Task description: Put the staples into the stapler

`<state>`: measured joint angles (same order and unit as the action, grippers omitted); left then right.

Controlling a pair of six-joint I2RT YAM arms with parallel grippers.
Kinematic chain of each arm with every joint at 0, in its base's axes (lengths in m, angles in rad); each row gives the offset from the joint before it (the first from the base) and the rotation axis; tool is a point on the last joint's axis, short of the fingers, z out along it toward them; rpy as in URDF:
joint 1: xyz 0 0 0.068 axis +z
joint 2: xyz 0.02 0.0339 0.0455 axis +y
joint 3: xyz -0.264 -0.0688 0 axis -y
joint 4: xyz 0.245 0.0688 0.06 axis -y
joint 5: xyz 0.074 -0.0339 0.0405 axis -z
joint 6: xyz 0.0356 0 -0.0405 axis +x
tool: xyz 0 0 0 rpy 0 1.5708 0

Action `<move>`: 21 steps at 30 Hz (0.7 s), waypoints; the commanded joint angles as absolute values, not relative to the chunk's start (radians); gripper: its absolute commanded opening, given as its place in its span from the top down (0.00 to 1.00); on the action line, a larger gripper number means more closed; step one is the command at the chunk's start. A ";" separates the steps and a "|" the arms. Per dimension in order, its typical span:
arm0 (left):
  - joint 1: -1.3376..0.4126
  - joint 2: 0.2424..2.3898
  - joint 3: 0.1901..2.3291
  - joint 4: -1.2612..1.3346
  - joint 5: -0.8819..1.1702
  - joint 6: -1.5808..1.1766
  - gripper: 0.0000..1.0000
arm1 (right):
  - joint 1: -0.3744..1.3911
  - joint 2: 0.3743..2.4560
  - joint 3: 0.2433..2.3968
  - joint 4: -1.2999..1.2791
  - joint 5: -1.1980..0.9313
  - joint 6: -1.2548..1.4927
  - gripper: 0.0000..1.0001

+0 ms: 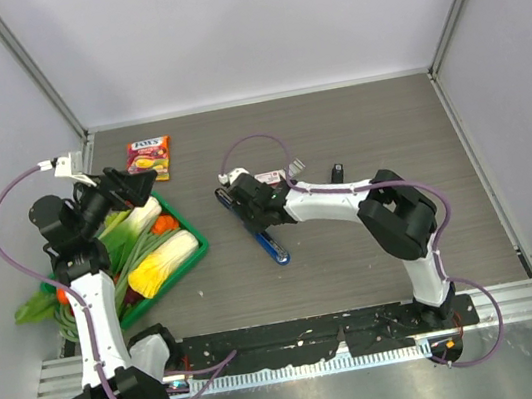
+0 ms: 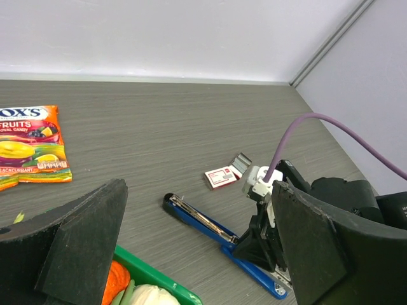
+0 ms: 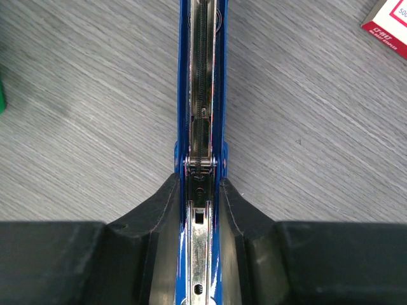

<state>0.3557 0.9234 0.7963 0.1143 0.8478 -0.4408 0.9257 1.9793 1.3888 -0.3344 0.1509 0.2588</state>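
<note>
Now, across the dark wood-grain table [image 1: 376, 253] the right arm [image 1: 347, 197] stretches over to the left and gets down low on the blue stapler [image 1: 276, 248], which lies at an angle near the middle of the table. On the left, the other arm [image 1: 83, 289] is up above a green tray [image 2: 149, 273] packed with vegetables, and the left gripper [image 2: 198, 190] hangs there with its fingers spread wide and nothing between them. Over to the right gripper [image 3: 200, 184]: from its wrist camera the two black fingers [image 3: 159, 210] are drawn in narrow against the blue sides of the stapler, clamping it from both flanks. The stapler sits opened up, its long metal channel and spring facing the camera. Up near the back-left of the table lies an orange bag of fruit candy [image 2: 28, 143], flat and well apart from the stapler. A small red-and-white box [image 2: 220, 178] rests on the table just beyond the stapler. Right beside that box, on its far side, are the staples [image 2: 240, 163], a short silvery strip lying on the wood, near the stapler but not in it, with no gripper touching it.
</note>
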 commanded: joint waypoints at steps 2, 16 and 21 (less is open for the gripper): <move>0.364 0.922 0.788 0.155 0.848 -0.448 0.00 | 0.931 1.980 1.443 -0.314 0.205 0.311 0.99; 0.367 0.928 0.769 0.186 0.847 -0.462 0.00 | 0.954 1.994 1.462 -0.339 0.201 0.361 0.77; 0.368 0.928 0.764 0.196 0.853 -0.469 0.00 | 0.959 1.974 1.466 -0.341 0.229 0.331 0.60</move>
<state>0.3580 0.9306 0.7673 0.1379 0.8482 -0.4564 0.9478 2.0045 1.4162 -0.3714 0.1818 0.3389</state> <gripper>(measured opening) 0.996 0.352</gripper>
